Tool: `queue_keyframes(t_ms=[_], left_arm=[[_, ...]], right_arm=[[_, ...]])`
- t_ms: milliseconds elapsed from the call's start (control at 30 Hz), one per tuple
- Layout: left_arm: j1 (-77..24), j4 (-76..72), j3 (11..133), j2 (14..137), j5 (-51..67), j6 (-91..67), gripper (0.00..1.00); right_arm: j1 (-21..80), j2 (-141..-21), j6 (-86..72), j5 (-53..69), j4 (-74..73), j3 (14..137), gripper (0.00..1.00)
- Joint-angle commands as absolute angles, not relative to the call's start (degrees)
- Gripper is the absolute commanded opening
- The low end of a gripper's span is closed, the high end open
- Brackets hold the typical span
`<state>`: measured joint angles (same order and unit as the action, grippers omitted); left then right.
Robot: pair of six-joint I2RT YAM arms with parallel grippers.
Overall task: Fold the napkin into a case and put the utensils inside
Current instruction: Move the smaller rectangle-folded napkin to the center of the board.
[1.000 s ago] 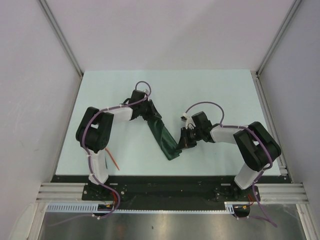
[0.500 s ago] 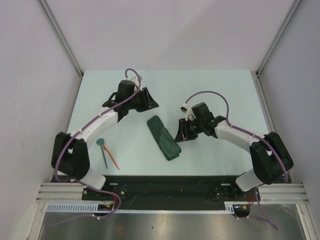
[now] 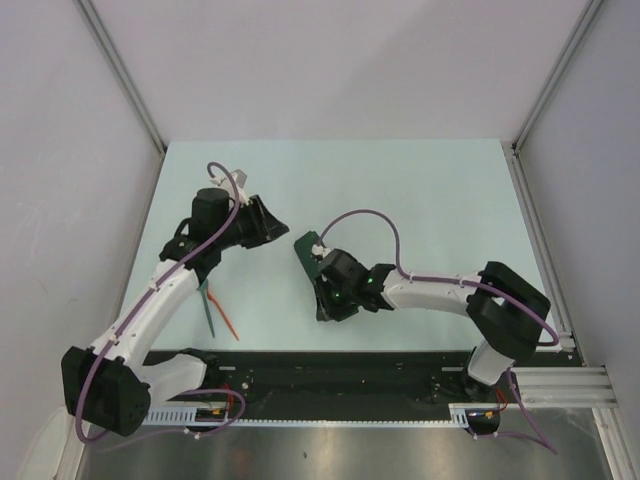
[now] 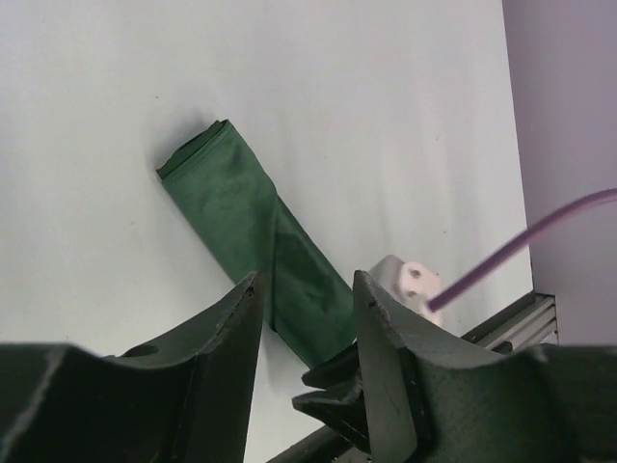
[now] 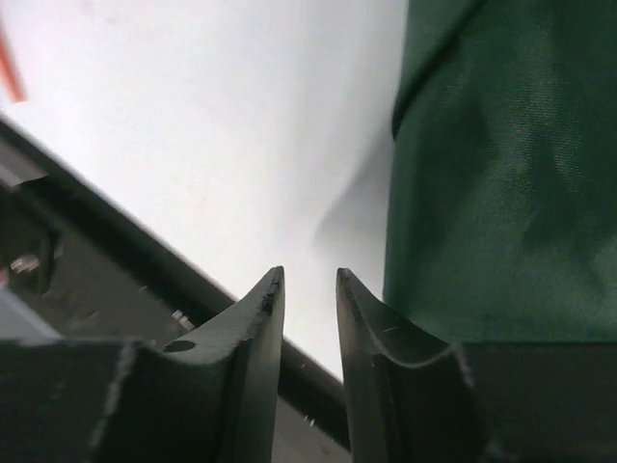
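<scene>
Right gripper point(image 5: 308, 273) now just beside the near end of the case point(image 5: 501, 193).

The pale mint flat tabletop point(image 3: 420, 190) carries a narrow dark green cloth pouch point(image 3: 307, 247), lying diagonally near the middle. Near the front left edge, a slender teal plastic utensil point(image 3: 210, 312) lies just beside a slender orange-red plastic utensil point(image 3: 228, 328).

We see a plain dark green napkin point(image 4: 253, 227), an orange-red utensil point(image 3: 229, 329), a teal utensil point(image 3: 209, 312), purple cables point(image 3: 370, 213) and a pale mint table point(image 3: 420, 180).
</scene>
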<state>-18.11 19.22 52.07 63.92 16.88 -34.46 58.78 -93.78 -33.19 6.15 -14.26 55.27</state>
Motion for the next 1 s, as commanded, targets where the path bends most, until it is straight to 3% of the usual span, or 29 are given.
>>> queue_keyframes(t_ms=[0, 133, 533, 767, 967], left_arm=[[-17.2, 20.0, 51.8, 60.2, 18.4, -32.7, 0.47], [-17.2, 19.2, 50.1, 59.7, 20.1, -33.3, 0.47], [-16.0, 20.4, 48.8, 56.6, 19.9, -32.6, 0.47], [-15.6, 20.7, 48.7, 56.6, 20.2, -32.3, 0.47], [-15.2, 20.9, 48.4, 56.5, 20.0, -32.2, 0.47]], right_arm=[[61.6, -97.1, -37.7, -6.0, -13.0, 58.3, 0.30], [62.2, -100.8, -39.6, -7.9, -13.8, 59.1, 0.26], [57.5, -104.5, -41.2, -21.0, -19.7, 58.4, 0.32], [50.0, -107.5, -31.1, -24.9, -13.7, 60.5, 0.34], [43.9, -115.1, -21.2, -24.3, -9.4, 70.9, 0.34]])
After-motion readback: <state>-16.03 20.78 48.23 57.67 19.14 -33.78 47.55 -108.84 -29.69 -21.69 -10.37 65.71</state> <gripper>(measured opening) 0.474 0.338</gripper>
